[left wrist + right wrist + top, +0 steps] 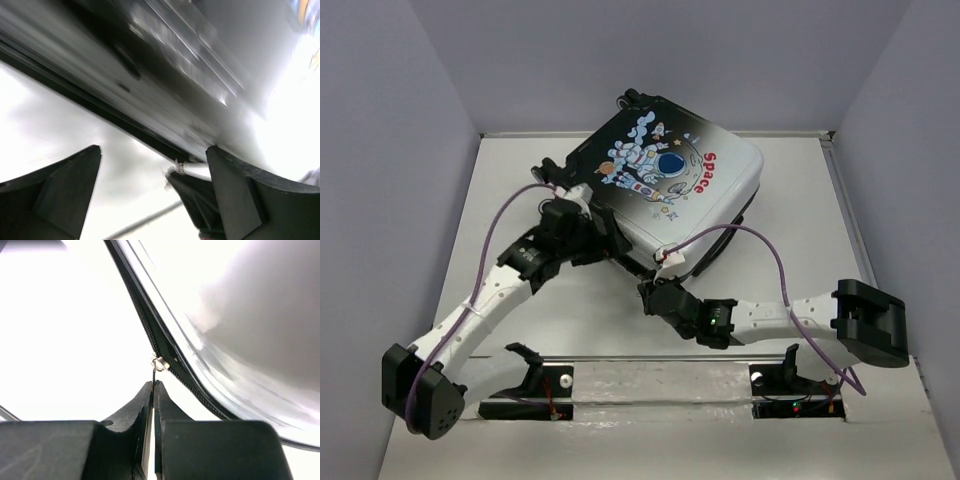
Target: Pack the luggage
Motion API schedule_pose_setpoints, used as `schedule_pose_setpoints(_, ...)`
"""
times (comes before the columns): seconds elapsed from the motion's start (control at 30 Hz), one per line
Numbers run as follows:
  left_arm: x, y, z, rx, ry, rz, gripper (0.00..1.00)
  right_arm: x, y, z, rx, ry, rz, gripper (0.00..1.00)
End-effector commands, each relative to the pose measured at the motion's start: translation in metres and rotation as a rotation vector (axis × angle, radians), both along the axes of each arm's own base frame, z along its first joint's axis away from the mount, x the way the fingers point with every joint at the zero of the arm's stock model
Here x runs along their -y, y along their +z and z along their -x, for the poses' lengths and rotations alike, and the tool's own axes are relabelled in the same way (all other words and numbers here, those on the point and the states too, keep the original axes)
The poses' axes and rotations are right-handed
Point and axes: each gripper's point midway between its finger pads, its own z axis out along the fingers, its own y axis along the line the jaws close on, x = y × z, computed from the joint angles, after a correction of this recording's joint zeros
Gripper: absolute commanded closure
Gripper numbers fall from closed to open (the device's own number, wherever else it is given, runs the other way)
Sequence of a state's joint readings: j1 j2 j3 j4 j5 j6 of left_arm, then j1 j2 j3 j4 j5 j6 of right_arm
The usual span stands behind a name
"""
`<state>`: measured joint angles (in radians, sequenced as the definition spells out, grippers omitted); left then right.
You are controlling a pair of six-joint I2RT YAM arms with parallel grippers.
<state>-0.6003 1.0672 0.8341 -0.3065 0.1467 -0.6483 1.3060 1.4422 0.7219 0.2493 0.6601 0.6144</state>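
Note:
The luggage (670, 170) lies flat at the back middle of the table, its astronaut print and red "Space" facing up. My right gripper (652, 296) sits at its near edge, shut on the thin zipper pull (154, 374) that hangs from the silver slider (160, 362). The black zipper track (145, 325) runs along the glossy shell (240, 330). My left gripper (608, 240) is at the suitcase's near left side and stands open (152, 155) with nothing between its fingers. The blurred shell (200, 60) fills the space above them.
Pale walls (400, 150) enclose the table on three sides. Purple cables (775, 255) loop over both arms. A metal rail (660, 375) with the arm bases runs along the near edge. The right arm's dark gripper (197, 197) shows in the left wrist view.

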Motion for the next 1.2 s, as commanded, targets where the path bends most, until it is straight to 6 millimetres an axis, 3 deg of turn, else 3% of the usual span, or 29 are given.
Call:
schedule_pose_setpoints(0.0,-0.057,0.122,-0.083,0.295,0.154,0.097,0.01,-0.03,0.049,0.023,-0.003,0.076,-0.247,0.93)
schedule_pose_setpoints(0.03,-0.061,0.139,-0.096,0.317,0.158,0.105,0.01,-0.03,0.048,0.023,-0.002,0.079,-0.236,0.93)
schedule_pose_setpoints(0.1,-0.081,0.147,-0.111,0.324,0.217,0.107,0.01,-0.03,0.048,0.023,-0.002,0.085,-0.227,0.93)
schedule_pose_setpoints(0.2,-0.102,0.142,-0.129,0.305,0.277,0.141,0.01,-0.032,0.042,0.025,-0.009,0.093,-0.209,0.93)
schedule_pose_setpoints(0.3,-0.148,0.122,-0.152,0.266,0.406,0.165,0.01,-0.034,0.04,0.024,-0.021,0.107,-0.205,0.93)
schedule_pose_setpoints(0.4,-0.164,0.113,-0.165,0.245,0.443,0.177,0.01,-0.035,0.042,0.022,-0.018,0.111,-0.202,0.93)
schedule_pose_setpoints(0.73,-0.173,0.075,-0.2,0.164,0.462,0.187,0.01,-0.039,0.038,0.024,-0.024,0.136,-0.174,0.93)
schedule_pose_setpoints(1.17,-0.172,0.056,-0.234,0.111,0.507,0.268,0.01,-0.043,0.035,0.026,-0.033,0.152,-0.166,0.93)
